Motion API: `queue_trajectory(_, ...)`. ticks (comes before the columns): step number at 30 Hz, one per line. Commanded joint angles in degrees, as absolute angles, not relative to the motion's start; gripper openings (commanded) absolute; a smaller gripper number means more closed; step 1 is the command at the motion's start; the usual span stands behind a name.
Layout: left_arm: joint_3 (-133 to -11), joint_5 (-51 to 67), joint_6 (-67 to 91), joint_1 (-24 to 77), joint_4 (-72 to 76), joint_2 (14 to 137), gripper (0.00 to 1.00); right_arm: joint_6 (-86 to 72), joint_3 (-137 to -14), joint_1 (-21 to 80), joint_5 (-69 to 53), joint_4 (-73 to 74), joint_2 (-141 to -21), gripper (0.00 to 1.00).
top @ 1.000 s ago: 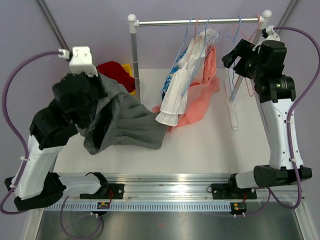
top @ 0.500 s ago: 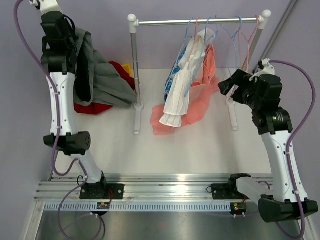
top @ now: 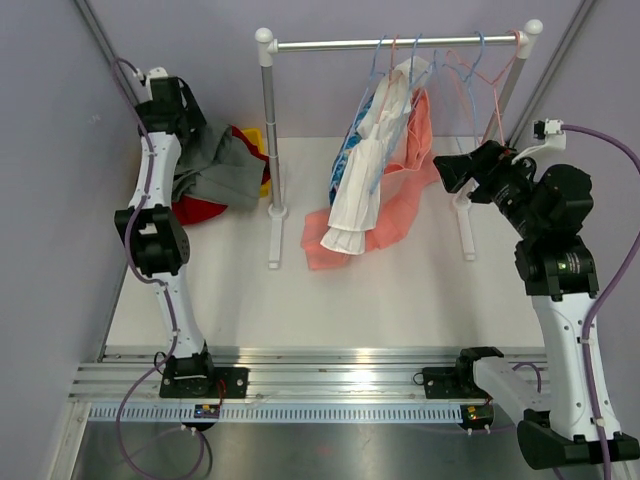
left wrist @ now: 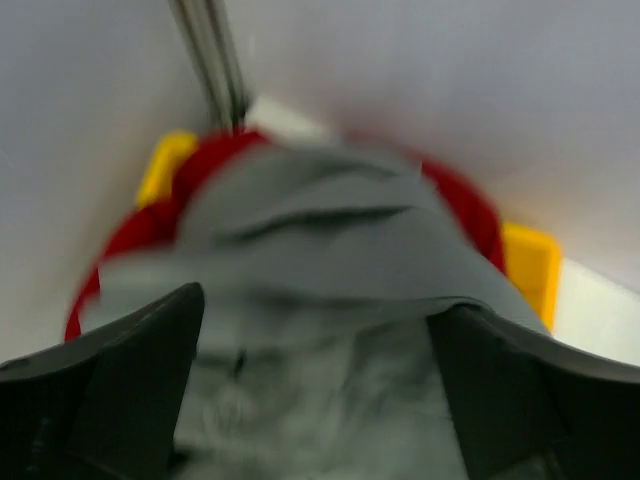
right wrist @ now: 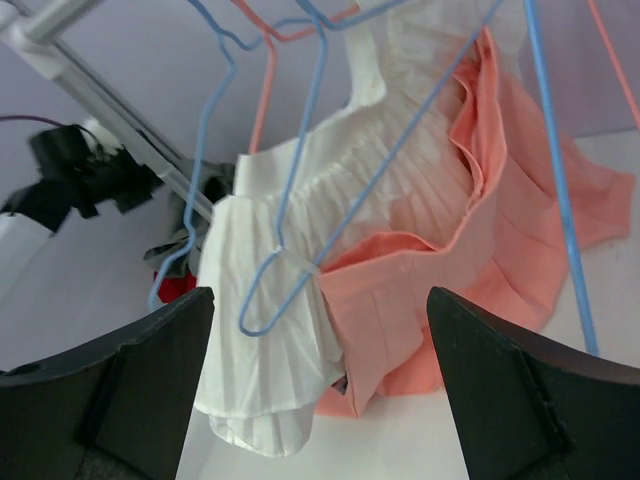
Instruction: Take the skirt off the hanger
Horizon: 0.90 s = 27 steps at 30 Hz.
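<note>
White table (top: 230, 290), far corner: my left gripper (left wrist: 315, 310) gapes over the grey skirt (left wrist: 330, 230). My right gripper (right wrist: 320, 295) stands spread wide before a white skirt (right wrist: 290, 380).

Grey skirt (top: 215, 165), white pleated skirt (top: 350, 200), coral skirt (top: 400, 215).

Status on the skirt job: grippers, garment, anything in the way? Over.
Left gripper open over grey skirt, lying loose on red cloth. Right gripper open, facing white skirt hung on rail; coral skirt right beside it.

3 skirts (top: 350, 200), 2 arms (top: 560, 300)
</note>
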<state>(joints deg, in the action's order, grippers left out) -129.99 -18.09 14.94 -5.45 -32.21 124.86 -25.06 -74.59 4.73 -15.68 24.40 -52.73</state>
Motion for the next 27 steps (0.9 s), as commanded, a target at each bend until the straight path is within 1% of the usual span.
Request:
queue_trajectory(1,-127.5,-17.0,21.0,-7.3,-36.5,121.2,0.99,-24.6,-80.6,4.7,-20.7,16.3,-51.4,0.95)
queue_trajectory(4,-119.4,-17.6,22.0,-7.0,-36.6,114.8,0.99,-24.6,-85.8,4.7,-22.0,16.6,-54.3,0.96)
queue_trajectory(5,-113.2,-17.7,21.8,-6.9,-35.7,108.2,0.99,-25.0,-87.2,4.7,-22.6,16.7,-56.2,0.96)
queue_trajectory(7,-106.3,-17.1,21.0,-6.2,-33.1,101.0,0.99,-25.6,-90.6,4.7,-23.0,15.7,-58.4,0.96)
queue_trajectory(8,-103.6,-16.4,20.7,-6.0,-32.9,95.0,0.99,-26.2,-91.7,4.7,-23.4,15.1,-60.8,0.96)
queue_trajectory(9,-98.5,-15.7,20.3,-5.5,-33.0,91.5,0.99,-26.6,-92.6,4.7,-23.7,14.5,-61.9,0.95)
queue_trajectory(11,-94.2,-14.9,18.8,-3.3,-35.4,86.2,0.99,-27.9,-95.8,4.8,-24.6,13.3,-66.1,0.94)
queue_trajectory(12,-89.7,-14.9,18.1,-2.2,-36.2,80.3,0.99,-28.1,-97.0,4.9,-25.1,13.4,-67.6,0.90)
queue_trajectory(14,-84.2,-14.2,16.9,1.4,-38.3,74.0,0.99,-28.6,-100.1,5.4,-25.2,13.4,-71.7,0.85)
queue_trajectory(15,-78.6,-14.0,16.9,3.7,-39.1,68.0,0.99,-28.7,-101.4,5.5,-24.9,13.4,-72.8,0.81)
queue_trajectory(17,-73.9,-12.7,17.0,5.6,-40.0,61.4,0.99,-28.5,-102.6,6.1,-23.3,13.5,-75.9,0.77)
queue_trajectory(18,-71.2,-12.6,17.7,6.2,-40.7,55.3,0.99,-28.2,-103.3,6.5,-22.9,14.3,-76.9,0.76)
queue_trajectory(20,-63.7,-9.8,19.9,6.9,-40.2,47.0,0.99,-27.3,-106.1,7.0,-21.4,16.4,-79.5,0.71)
queue_trajectory(21,-61.4,-9.8,19.9,6.9,-39.8,46.9,0.99,-26.7,-106.7,7.3,-20.7,17.1,-80.3,0.70)
queue_trajectory(22,-59.3,-8.3,20.1,6.9,-39.6,42.9,0.99,-26.5,-107.0,7.5,-20.4,17.6,-81.7,0.69)
queue_trajectory(23,-55.4,-7.9,20.5,6.9,-39.4,41.1,0.99,-26.1,-107.1,7.6,-20.1,17.8,-82.3,0.67)
queue_trajectory(25,-52.5,-5.7,20.5,6.9,-38.9,37.3,0.99,-26.2,-106.8,8.3,-19.7,17.7,-83.5,0.64)
queue_trajectory(26,-50.1,-5.5,20.7,6.9,-38.4,36.3,0.99,-26.3,-106.4,8.6,-19.4,17.5,-83.6,0.60)
queue_trajectory(27,-48.8,-5.1,20.8,6.9,-37.6,35.5,0.99,-26.5,-106.2,9.0,-19.2,17.2,-83.9,0.58)
